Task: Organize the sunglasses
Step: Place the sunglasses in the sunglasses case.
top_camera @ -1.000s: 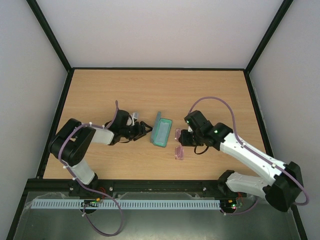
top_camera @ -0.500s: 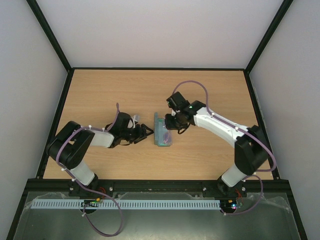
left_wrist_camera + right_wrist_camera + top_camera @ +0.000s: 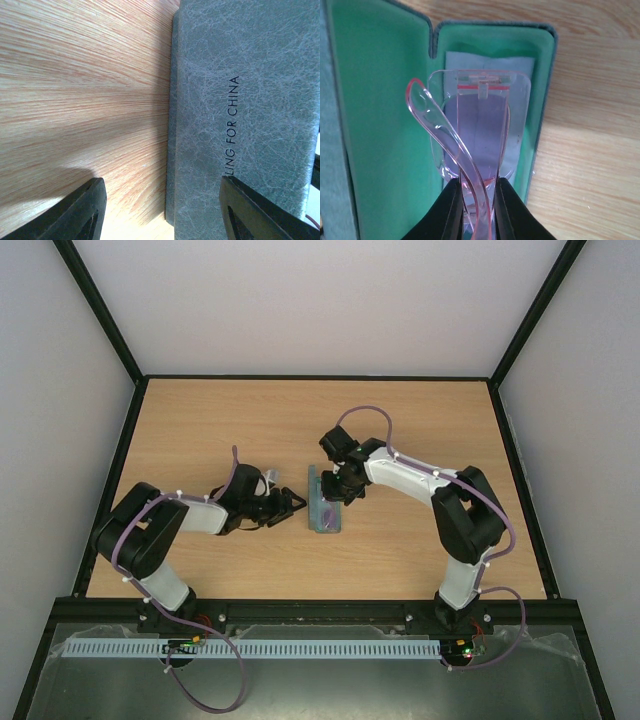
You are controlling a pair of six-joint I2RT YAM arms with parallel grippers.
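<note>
The sunglasses [image 3: 480,140], thin translucent pink frame with folded arms, are pinched in my right gripper [image 3: 476,207] and held over the tray of the open grey-blue case [image 3: 542,100], whose lining is green. A light blue cloth [image 3: 455,62] lies in the tray under them. In the top view the case [image 3: 314,502] lies mid-table with my right gripper [image 3: 341,487] over its far end. My left gripper [image 3: 297,504] is open, low at the case's left side; in the left wrist view its jaws straddle the edge of the case lid [image 3: 240,100].
The wooden table [image 3: 420,430] is walled by a black frame with white panels. The two arms meet at the case from left and right. A grey trough with a white strip [image 3: 250,649] runs along the near edge.
My right arm carried the sunglasses from the table right of the case leftward and over the case. The case has turned a little straighter. My left gripper stayed beside the case.
</note>
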